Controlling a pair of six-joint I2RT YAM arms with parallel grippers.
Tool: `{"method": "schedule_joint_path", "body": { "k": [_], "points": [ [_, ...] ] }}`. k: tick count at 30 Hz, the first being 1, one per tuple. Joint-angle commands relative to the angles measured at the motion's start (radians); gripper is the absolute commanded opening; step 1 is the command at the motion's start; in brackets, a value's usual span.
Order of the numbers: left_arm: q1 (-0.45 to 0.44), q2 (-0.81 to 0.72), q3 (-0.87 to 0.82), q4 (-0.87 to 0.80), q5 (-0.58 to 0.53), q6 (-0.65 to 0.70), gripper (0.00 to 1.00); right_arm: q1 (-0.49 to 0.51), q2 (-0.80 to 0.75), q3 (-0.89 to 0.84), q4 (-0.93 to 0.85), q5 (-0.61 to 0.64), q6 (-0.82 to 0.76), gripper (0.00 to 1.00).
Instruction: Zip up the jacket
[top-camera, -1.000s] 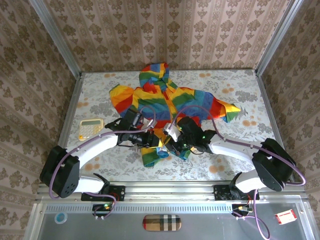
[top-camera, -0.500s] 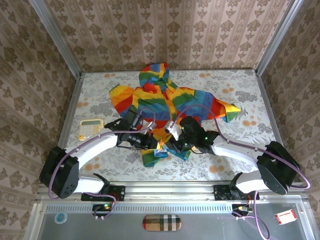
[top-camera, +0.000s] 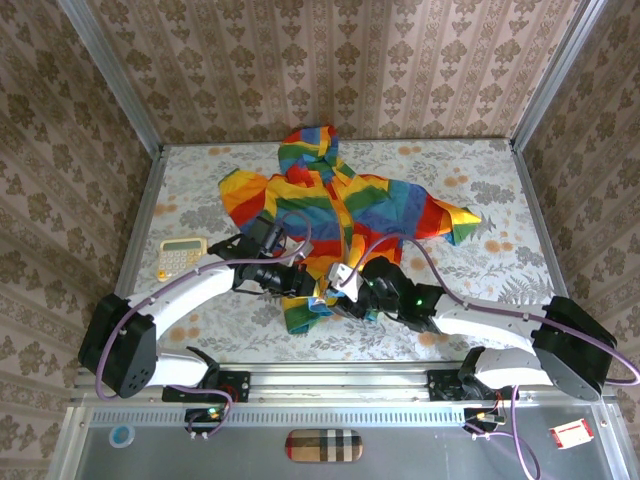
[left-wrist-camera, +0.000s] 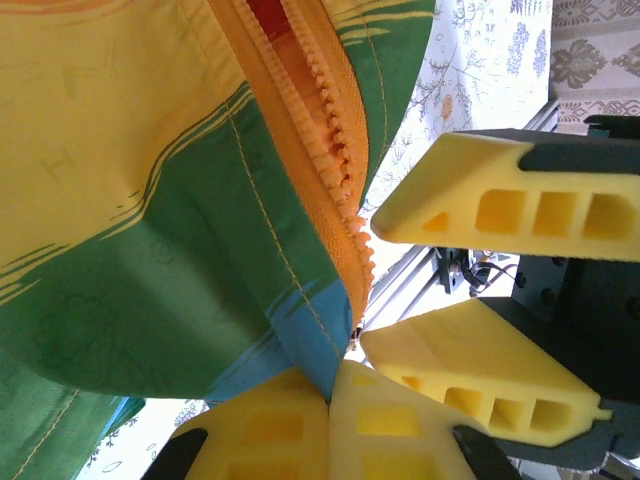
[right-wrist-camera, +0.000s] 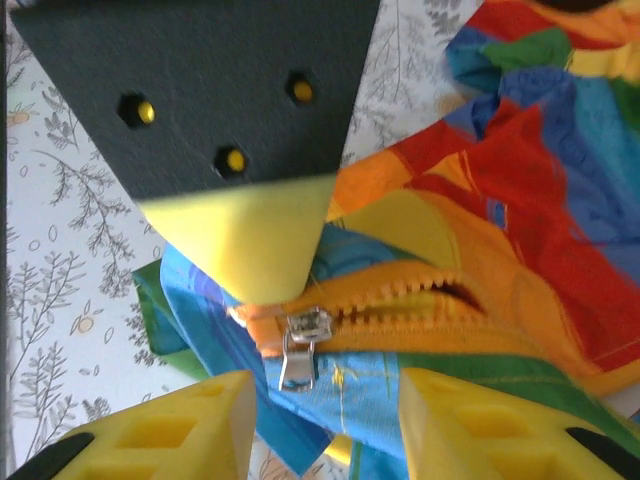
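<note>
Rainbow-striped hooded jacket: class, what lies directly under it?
The pale floral-patterned tabletop shows around the thin rainbow-striped jacket and runs beneath it. Whether anything else lies under the fabric cannot be seen.

Bright, even light; soft shadows; wrist views slightly blurred up close.

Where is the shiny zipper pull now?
In the right wrist view, the small silver metal zipper pull hangs at the bottom of the orange zipper, by the open right gripper.
</note>
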Motion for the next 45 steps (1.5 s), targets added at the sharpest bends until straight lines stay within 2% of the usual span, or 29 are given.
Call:
{"method": "schedule_joint_path", "body": {
  "k": [1,17,24,29,40,42,45],
  "points": [
    [-0.001,-0.015,0.034,-0.025,0.018,0.019,0.00,0.017,0.010,-0.017,0.097,0.094,-0.060,0.37],
    [-0.001,-0.023,0.033,-0.025,0.022,0.018,0.00,0.030,0.073,0.019,0.065,0.072,-0.119,0.39],
    [-0.001,-0.023,0.036,-0.028,0.023,0.023,0.00,0.031,0.084,0.011,0.110,0.132,-0.124,0.21],
    [0.001,-0.027,0.036,-0.035,0.023,0.026,0.00,0.031,0.063,-0.004,0.126,0.124,-0.125,0.17],
    [0.001,-0.018,0.048,-0.037,0.022,0.032,0.00,0.031,0.095,0.036,0.116,0.078,-0.139,0.18],
    [0.002,-0.018,0.047,-0.037,0.020,0.033,0.00,0.031,0.094,0.047,0.099,0.079,-0.138,0.15],
    [0.002,-0.019,0.042,-0.038,0.017,0.035,0.00,0.031,0.085,0.069,0.054,0.076,-0.120,0.03]
  ]
}}
